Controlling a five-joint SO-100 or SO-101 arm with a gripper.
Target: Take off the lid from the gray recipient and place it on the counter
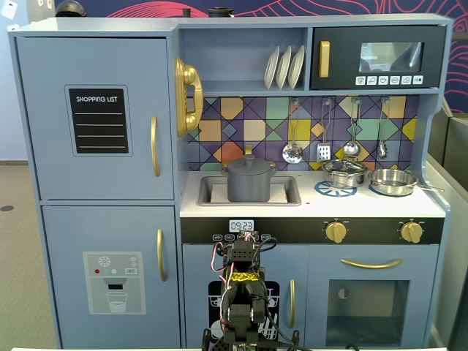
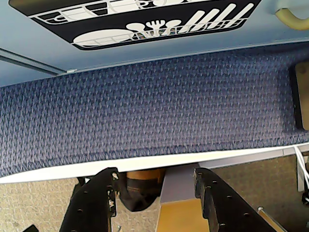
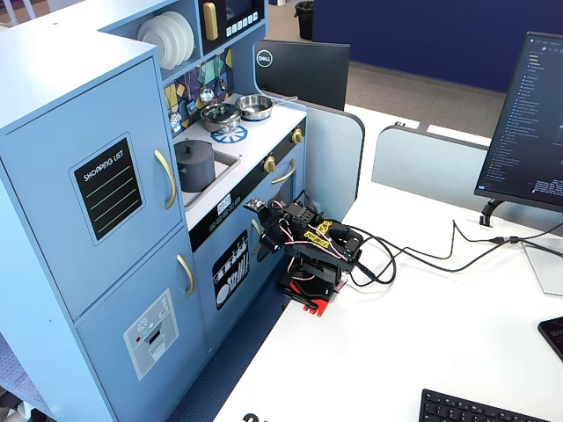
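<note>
Lid [image 1: 249, 164] on gray pot [image 1: 249, 184] in sink, on toy kitchen bench [image 1: 365, 205] — arm folded low by cabinet, fingers [image 2: 96, 203] apart, empty, over carpet [image 2: 154, 111].

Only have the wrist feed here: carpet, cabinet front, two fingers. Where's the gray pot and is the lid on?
Observer: The gray recipient sits in the recessed sink of the counter, with the lid on it.
Operator: Arm anywhere near it?
Observer: No. In a fixed view the arm is folded low on the white desk, in front of the lower cabinet, well below counter level.
Operator: Gripper state? Looks open to me.
Observer: Agreed, the gripper is open and holds nothing.
Operator: Anything else on the counter?
Observer: Two shiny steel pans stand on the burner rings, right of the sink in that fixed view.
</note>
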